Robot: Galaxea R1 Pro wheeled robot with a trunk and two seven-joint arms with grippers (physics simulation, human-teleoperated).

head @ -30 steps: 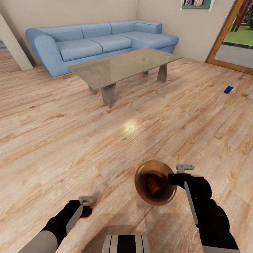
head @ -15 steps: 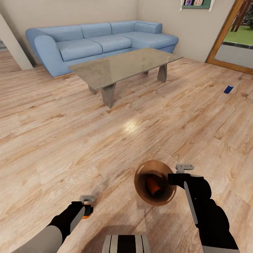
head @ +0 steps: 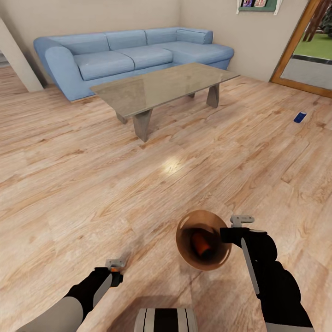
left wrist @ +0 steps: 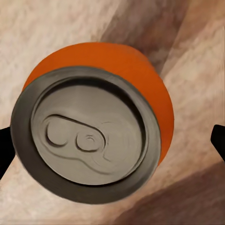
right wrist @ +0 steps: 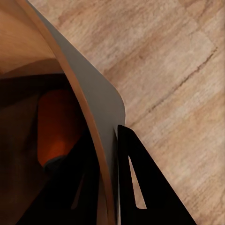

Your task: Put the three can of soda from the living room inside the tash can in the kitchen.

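Note:
My right gripper (head: 225,234) is shut on the rim of the brown trash can (head: 203,262), one finger (right wrist: 136,185) outside the wall and the other inside. The trash can hangs over the wood floor with an orange soda can (head: 200,244) lying in it. A second orange soda can (left wrist: 89,140) sits end-on between the wide-apart fingers of my open left gripper (head: 114,273), low over the floor; a gap shows beside one fingertip (left wrist: 218,140). The dark blue soda can (head: 299,117) lies on the floor far right, near the glass door.
The grey-topped coffee table (head: 161,85) stands ahead at mid-distance, with the light-blue corner sofa (head: 129,55) behind it. A wood-framed glass door (head: 295,46) is at the far right. Open wood floor lies between me and the table.
My left arm has barely moved, still near the lower edge of the head view, over the orange can. The right arm and the trash can have stayed put.

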